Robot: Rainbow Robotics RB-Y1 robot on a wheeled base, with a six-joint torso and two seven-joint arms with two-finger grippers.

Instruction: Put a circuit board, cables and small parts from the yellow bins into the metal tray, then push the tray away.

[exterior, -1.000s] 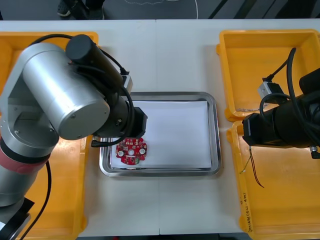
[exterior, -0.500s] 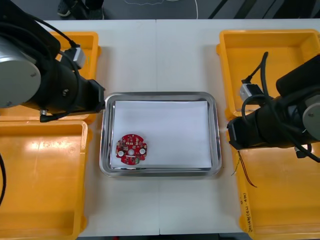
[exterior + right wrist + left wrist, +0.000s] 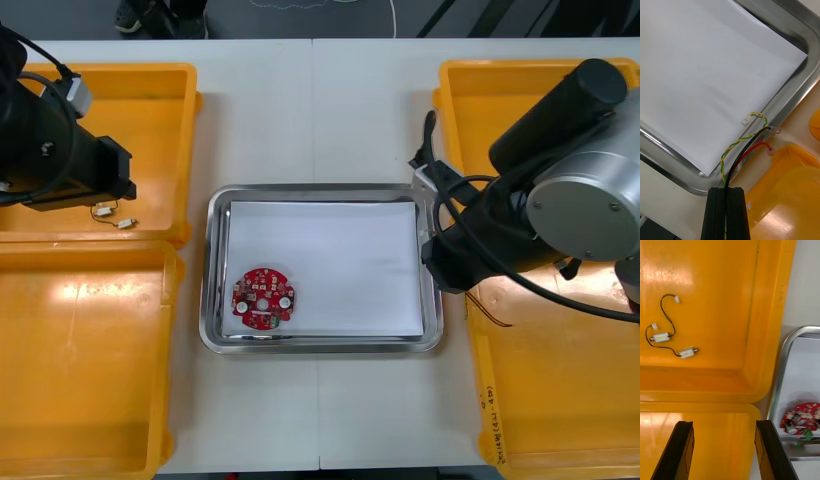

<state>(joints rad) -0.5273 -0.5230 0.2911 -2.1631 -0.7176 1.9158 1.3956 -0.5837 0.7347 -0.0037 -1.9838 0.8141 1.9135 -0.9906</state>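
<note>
The round red circuit board (image 3: 263, 298) lies in the near left corner of the metal tray (image 3: 322, 345), which has a white inside. My right gripper (image 3: 728, 210) is shut on a cable (image 3: 740, 144) of twisted yellow, black and red wires. It hangs over the tray's rim (image 3: 675, 155) at the right side, the cable's ends reaching onto the white sheet. In the front view the cable (image 3: 490, 314) trails under the right arm. My left gripper (image 3: 724, 450) is open above the seam between the two left bins. Small metal parts (image 3: 673, 343) with black wires lie ahead of it.
Two yellow bins stand at each side: far left (image 3: 150, 100), near left (image 3: 80, 360), far right (image 3: 520, 110), near right (image 3: 560, 400). The small metal parts (image 3: 112, 215) sit in the far left bin. Bare table (image 3: 320, 110) lies beyond the tray.
My left arm has drawn back from the tray to the far left bin, leaving the board in the tray. My right arm has moved left to the tray's rim with the cable.
</note>
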